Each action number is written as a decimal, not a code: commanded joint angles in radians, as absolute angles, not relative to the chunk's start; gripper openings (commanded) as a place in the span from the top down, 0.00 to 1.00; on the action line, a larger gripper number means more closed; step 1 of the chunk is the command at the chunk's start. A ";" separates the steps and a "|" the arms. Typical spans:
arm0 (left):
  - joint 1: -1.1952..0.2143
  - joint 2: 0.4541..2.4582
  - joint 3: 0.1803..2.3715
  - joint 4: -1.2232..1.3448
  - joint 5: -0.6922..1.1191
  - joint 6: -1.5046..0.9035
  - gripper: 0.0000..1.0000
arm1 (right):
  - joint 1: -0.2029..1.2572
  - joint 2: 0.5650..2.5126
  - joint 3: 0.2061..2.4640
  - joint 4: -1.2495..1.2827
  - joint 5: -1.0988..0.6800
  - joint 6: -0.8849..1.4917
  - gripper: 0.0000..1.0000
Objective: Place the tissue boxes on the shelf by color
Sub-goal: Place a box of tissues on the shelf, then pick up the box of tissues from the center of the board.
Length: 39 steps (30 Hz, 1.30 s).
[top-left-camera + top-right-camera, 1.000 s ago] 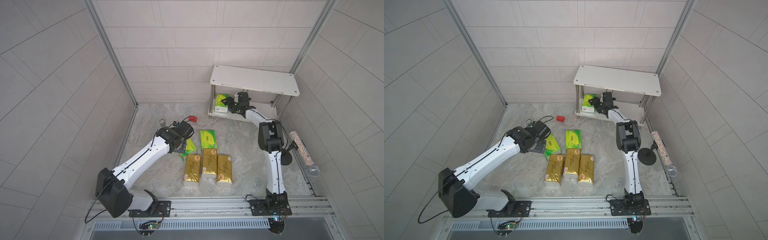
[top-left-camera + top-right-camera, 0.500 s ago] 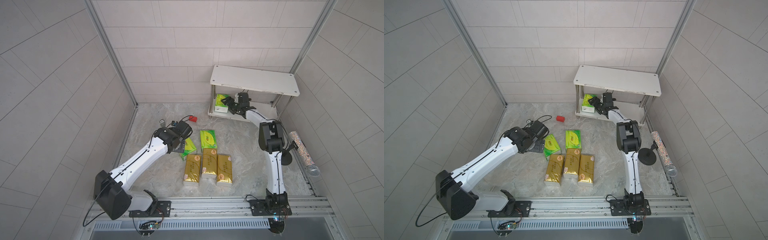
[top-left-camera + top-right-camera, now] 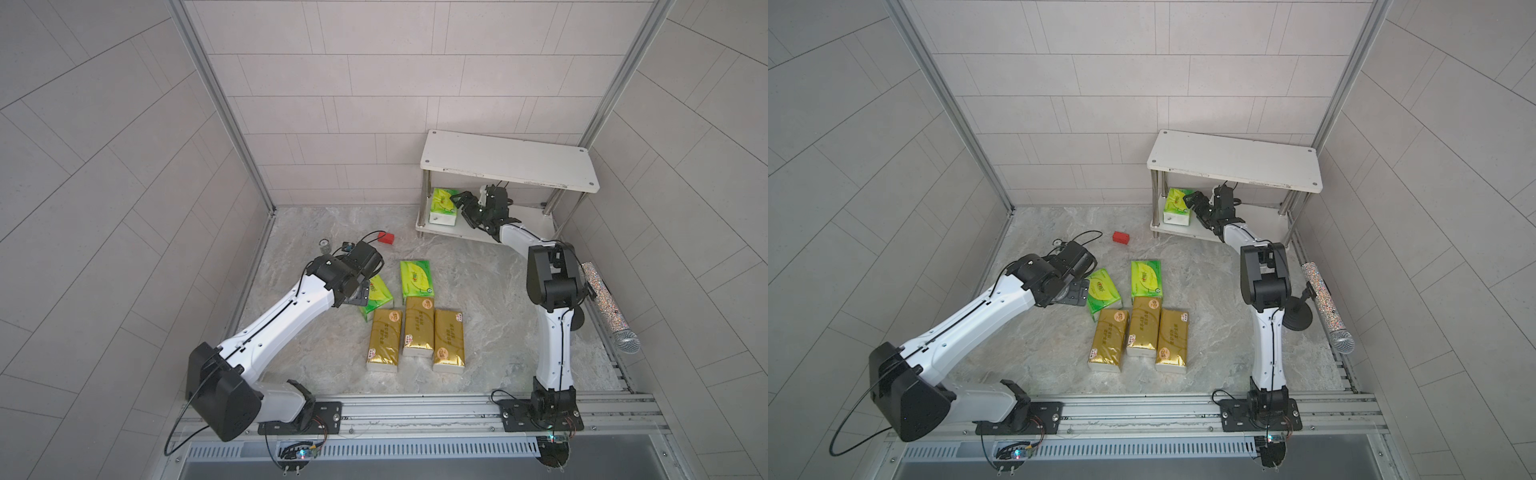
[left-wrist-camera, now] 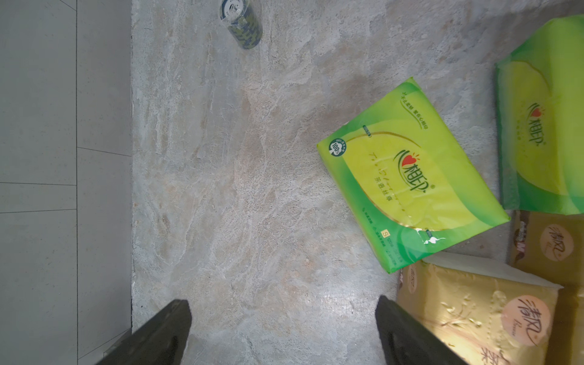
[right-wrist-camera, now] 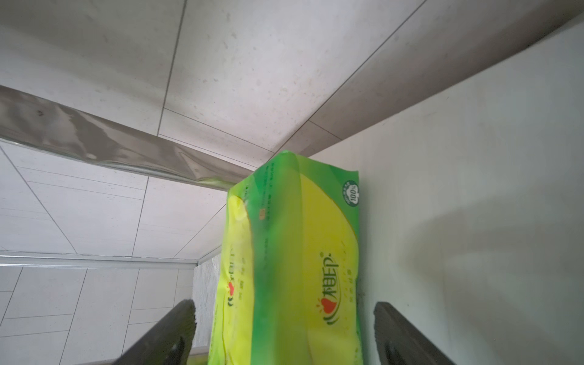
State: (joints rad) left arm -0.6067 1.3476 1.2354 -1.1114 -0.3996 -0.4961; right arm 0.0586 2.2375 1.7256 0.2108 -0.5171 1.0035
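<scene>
While the right jaws stand parted on either side of the shelved green pack (image 5: 294,252), a gap showing on each side, that pack is judged released on the lower board (image 3: 1262,220) of the shelf (image 3: 507,162), at the end nearer the left arm. A straight pull-back along the pack's length is called for, so that the soft wrapper is not dragged and the top board (image 3: 1233,160) is not struck. Meanwhile the left jaws are held wide and empty above the counter (image 3: 490,291), beside a tilted green pack (image 4: 410,180); they should be centred on it and squared to it before descent. A third green pack (image 3: 416,277) and three gold packs (image 3: 415,328) lie on the counter. Whether the shelved pack lies flat or on edge cannot be told, and its far end is hidden under the top board.
</scene>
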 commanded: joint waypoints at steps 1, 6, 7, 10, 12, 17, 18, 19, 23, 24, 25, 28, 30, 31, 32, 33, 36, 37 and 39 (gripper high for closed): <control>-0.600 1.322 1.224 -1.114 -0.401 -0.483 0.00 | 0.061 2.137 1.679 0.253 -0.525 0.990 0.08; -0.597 1.326 1.226 -1.108 -0.402 -0.480 0.00 | 0.064 2.027 1.546 0.260 -0.530 0.949 0.08; -0.597 1.329 1.228 -1.107 -0.402 -0.479 0.00 | 0.068 1.994 1.506 0.260 -0.522 0.940 0.08; -0.594 1.335 1.233 -1.103 -0.399 -0.473 0.00 | 0.071 1.893 1.379 0.262 -0.497 0.922 0.08; -0.591 1.342 1.238 -1.098 -0.396 -0.468 0.00 | 0.077 1.826 1.290 0.260 -0.483 0.912 0.07; -0.586 1.357 1.244 -1.086 -0.384 -0.462 0.00 | 0.113 1.651 1.118 0.165 -0.444 0.836 0.07; -0.585 1.362 1.245 -1.085 -0.381 -0.462 0.00 | 0.122 1.619 1.085 0.143 -0.439 0.829 0.07; -0.585 1.365 1.247 -1.085 -0.378 -0.460 0.00 | 0.132 1.589 1.049 0.132 -0.441 0.823 0.07; -0.585 1.378 1.250 -1.078 -0.370 -0.459 0.00 | 0.195 1.481 0.934 0.076 -0.430 0.790 0.07; -0.585 1.379 1.252 -1.076 -0.368 -0.458 0.00 | 0.212 1.461 0.913 0.058 -0.426 0.780 0.07; -0.584 1.383 1.255 -1.075 -0.366 -0.457 0.00 | 0.233 1.441 0.892 0.040 -0.423 0.771 0.06; -0.583 1.390 1.261 -1.075 -0.363 -0.454 0.00 | 0.293 1.406 0.838 0.019 -0.446 0.754 0.06; -0.583 1.395 1.262 -1.074 -0.359 -0.454 0.00 | 0.327 1.408 0.821 0.008 -0.485 0.737 0.05; -0.583 1.395 1.264 -1.075 -0.357 -0.454 0.00 | 0.343 1.415 0.814 0.009 -0.507 0.731 0.05; -0.583 1.396 1.264 -1.075 -0.353 -0.454 0.00 | 0.352 1.422 0.810 0.009 -0.522 0.730 0.05; -0.583 1.395 1.265 -1.076 -0.352 -0.454 0.00 | 0.363 1.435 0.801 0.026 -0.544 0.730 0.05; -0.583 1.394 1.267 -1.078 -0.351 -0.457 0.00 | 0.381 1.471 0.795 0.069 -0.573 0.741 0.05; -0.583 1.393 1.269 -1.080 -0.350 -0.457 0.00 | 0.388 1.486 0.799 0.081 -0.578 0.743 0.05; -0.583 1.391 1.273 -1.085 -0.348 -0.457 0.00 | 0.395 1.524 0.812 0.102 -0.593 0.752 0.05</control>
